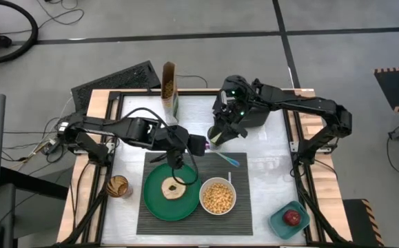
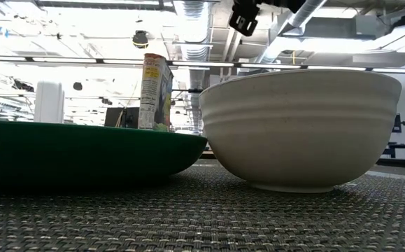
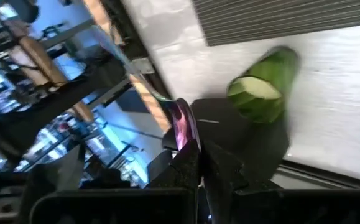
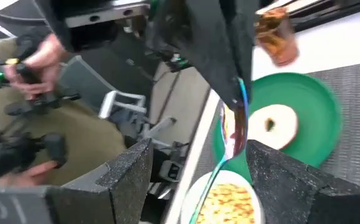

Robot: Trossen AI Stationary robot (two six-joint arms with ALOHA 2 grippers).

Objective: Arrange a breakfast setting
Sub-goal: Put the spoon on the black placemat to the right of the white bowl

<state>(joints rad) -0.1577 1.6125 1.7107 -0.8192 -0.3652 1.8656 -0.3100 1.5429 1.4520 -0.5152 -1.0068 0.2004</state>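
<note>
The pink-teal spoon [image 4: 231, 134] hangs in the air above the table's middle. My left gripper [image 1: 193, 145] is shut on it, reaching in from the left. My right gripper [image 4: 199, 150] is open, one finger on each side of the spoon's teal handle [image 4: 212, 177] without touching it; the high view shows it [image 1: 216, 140] just beyond the spoon. On the dark ribbed placemat [image 1: 192, 213] rest the green plate [image 1: 159, 200] with the bagel [image 1: 174, 188] and the white bowl [image 1: 218, 196] of yellow cereal. The red apple [image 1: 292, 217] lies in a teal container. My left gripper pinches the spoon's pink end [image 3: 183, 121] between its two shut fingers, coming from the table's left and slanting down. The spoon is lifted clear of the table. Its teal handle [image 3: 130, 68] reaches away from the fingers toward the table's front right.
A cereal box [image 1: 169, 86] stands at the far edge, left of a black appliance [image 1: 254, 114] under my right arm. A jar [image 1: 118, 186] stands left of the placemat. Beyond the table a person's hands [image 4: 24, 56] hold controllers.
</note>
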